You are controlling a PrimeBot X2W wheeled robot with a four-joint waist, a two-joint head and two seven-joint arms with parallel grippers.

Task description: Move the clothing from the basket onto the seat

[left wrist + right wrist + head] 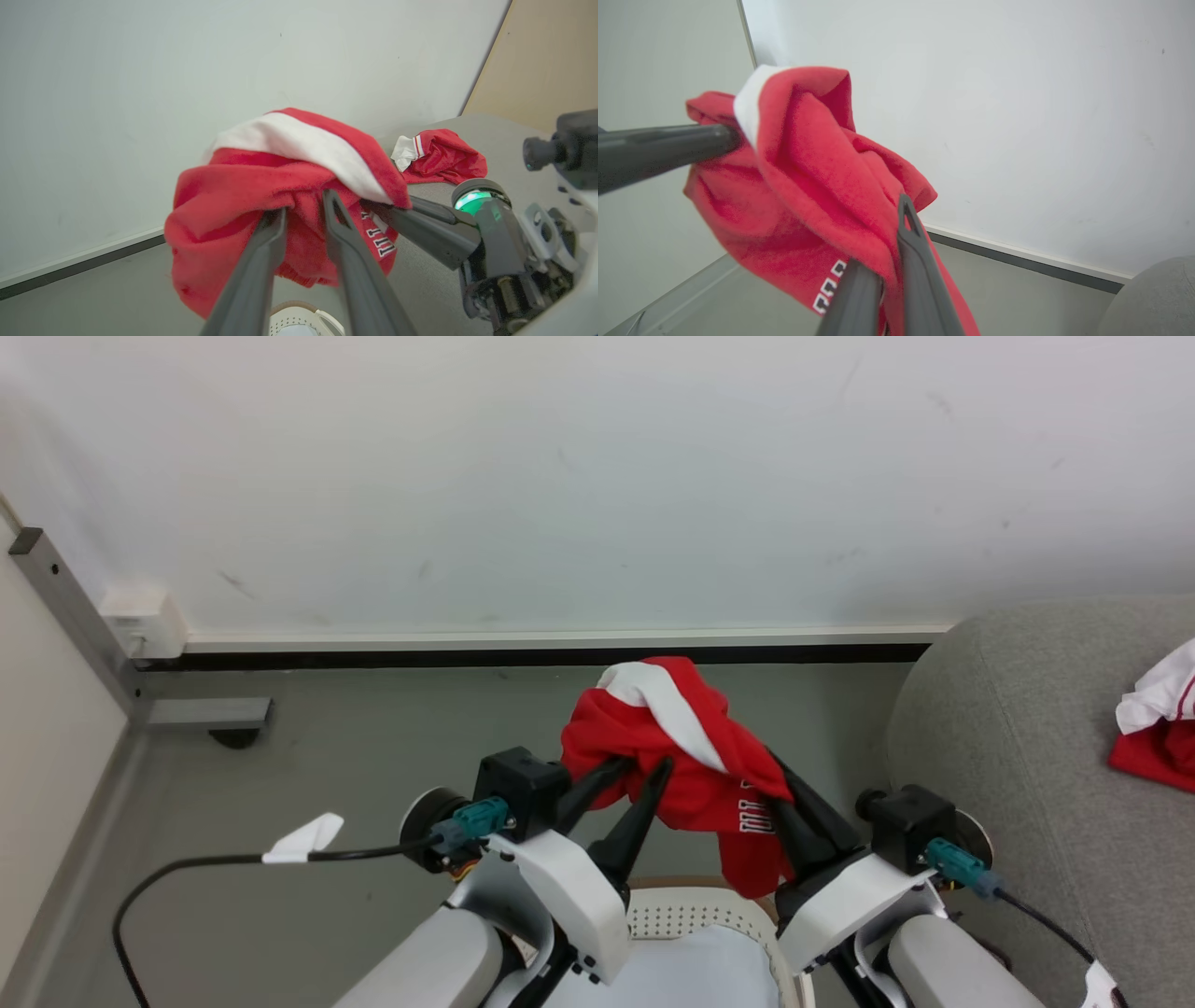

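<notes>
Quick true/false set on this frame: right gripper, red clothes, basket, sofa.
1. The right gripper is shut on a red garment. True.
2. That garment lies inside the basket. False: it hangs in the air above the basket, lifted between the two arms.
3. A second red garment lies on the sofa. True.
4. The lifted garment is plain red, with no markings. False: it has a broad white stripe and lettering near its lower edge.
</notes>
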